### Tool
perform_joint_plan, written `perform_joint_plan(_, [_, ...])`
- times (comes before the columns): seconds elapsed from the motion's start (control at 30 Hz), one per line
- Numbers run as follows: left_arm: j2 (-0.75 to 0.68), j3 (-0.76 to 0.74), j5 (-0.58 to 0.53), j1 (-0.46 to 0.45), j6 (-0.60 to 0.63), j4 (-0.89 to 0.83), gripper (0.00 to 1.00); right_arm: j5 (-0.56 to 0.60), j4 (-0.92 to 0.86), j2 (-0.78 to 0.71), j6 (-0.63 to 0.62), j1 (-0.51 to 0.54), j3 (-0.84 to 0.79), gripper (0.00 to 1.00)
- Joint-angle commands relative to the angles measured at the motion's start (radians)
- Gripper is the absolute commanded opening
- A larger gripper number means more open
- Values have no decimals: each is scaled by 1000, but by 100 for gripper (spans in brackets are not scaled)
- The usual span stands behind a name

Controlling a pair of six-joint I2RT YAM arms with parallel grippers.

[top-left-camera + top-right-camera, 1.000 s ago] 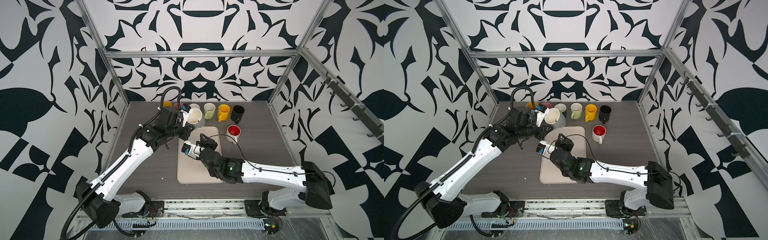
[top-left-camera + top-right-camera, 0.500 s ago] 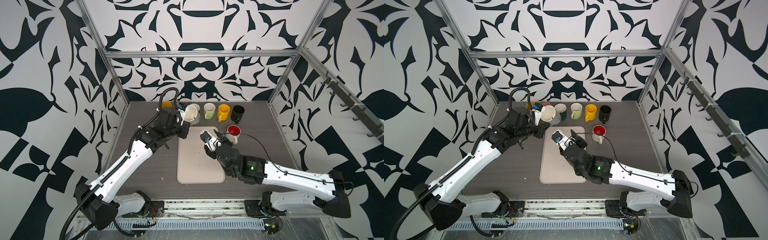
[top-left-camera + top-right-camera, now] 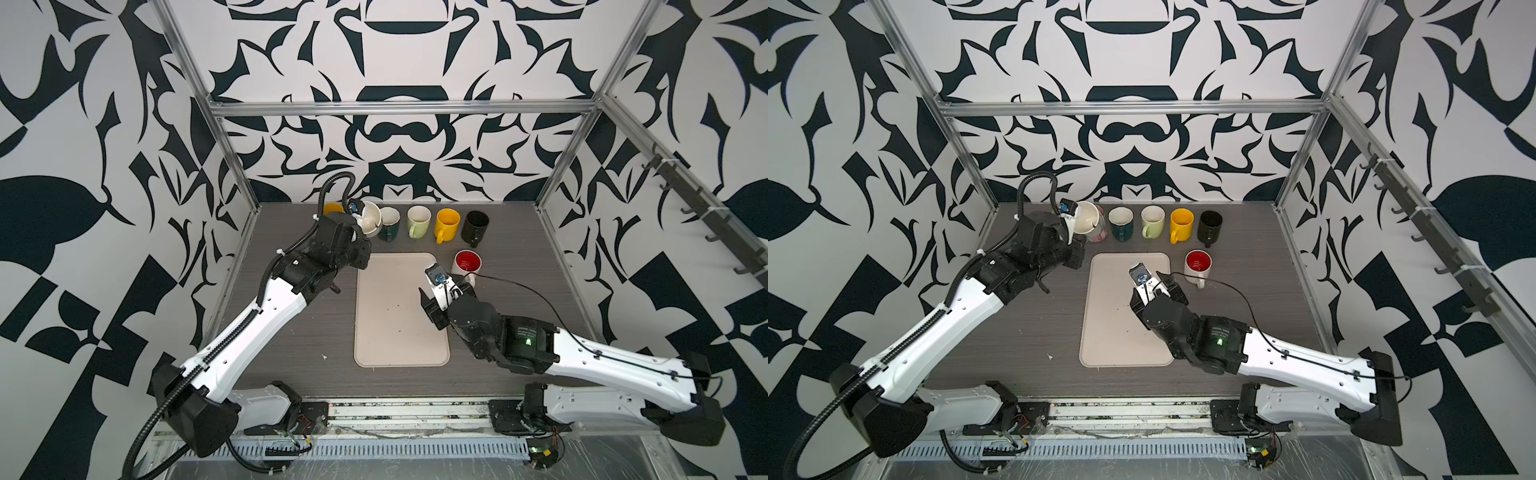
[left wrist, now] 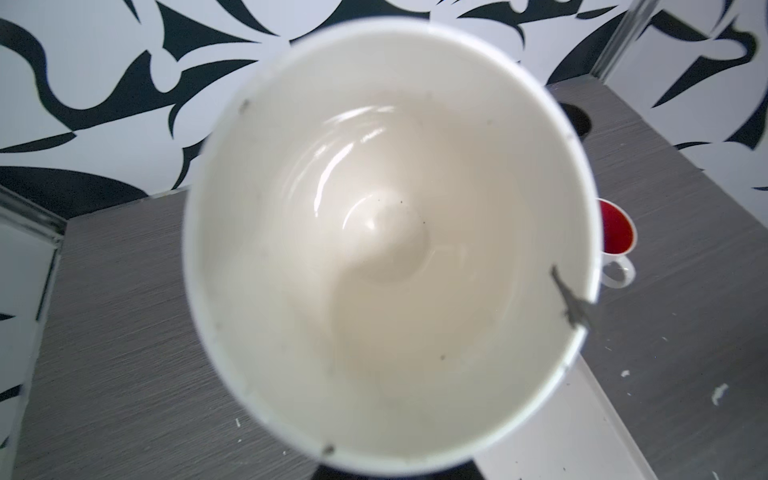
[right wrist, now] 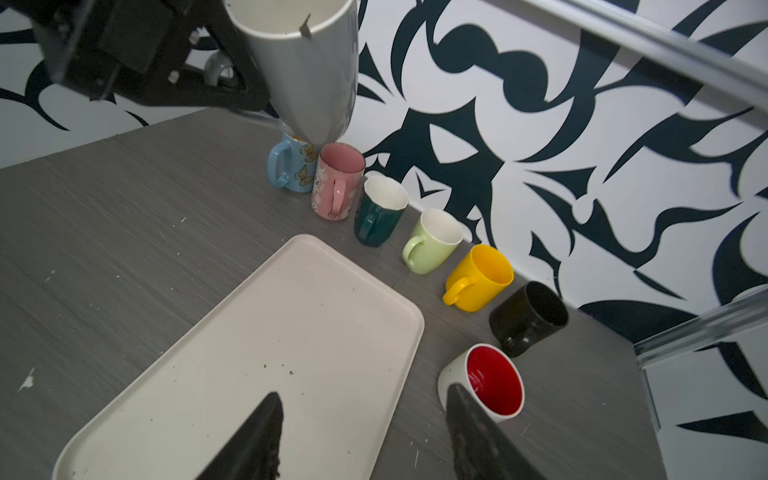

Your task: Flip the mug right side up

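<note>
Left gripper [image 3: 361, 220], jaws clenched on the grey mug [image 5: 309, 75], holds it mouth-up; I'd lower it level onto the tabletop [image 5: 124, 208]. Right gripper [image 5: 363, 395] jaws released.

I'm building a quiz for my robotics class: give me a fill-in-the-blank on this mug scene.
The left gripper holds the grey mug with its opening facing ___.
The right gripper has its jaws ___.
The mug between the light green mug and the black mug is ___.
Missing words: up; open; yellow.
</note>
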Motion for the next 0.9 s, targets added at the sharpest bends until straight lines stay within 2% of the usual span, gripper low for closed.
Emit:
perform_joint_plan(0.0, [39, 57, -62, 34, -22, -14, 0, -84, -70, -28, 120, -34, 51, 67])
perform_joint_plan(0.23, [121, 59, -8, 118, -107, -58, 0, -433, -164, -35, 275, -284, 66, 70])
perform_joint_plan(0.33, [156, 54, 20, 158, -144, -66, 0, -536, -183, -14, 295, -329, 77, 71])
perform_joint_plan(0.57, [228, 28, 98, 248, -199, -36, 0, -654, -223, 58, 309, -373, 126, 74])
perform_joint_plan(0.77, [304, 21, 140, 291, -222, -10, 0, -828, -230, 85, 354, -479, 140, 75])
perform_joint_plan(0.83, [332, 18, 156, 303, -230, -1, 0, -857, -232, 88, 367, -509, 138, 86])
perform_joint_plan(0.87, [344, 19, 158, 306, -234, -1, 0, -866, -234, 88, 368, -516, 136, 86])
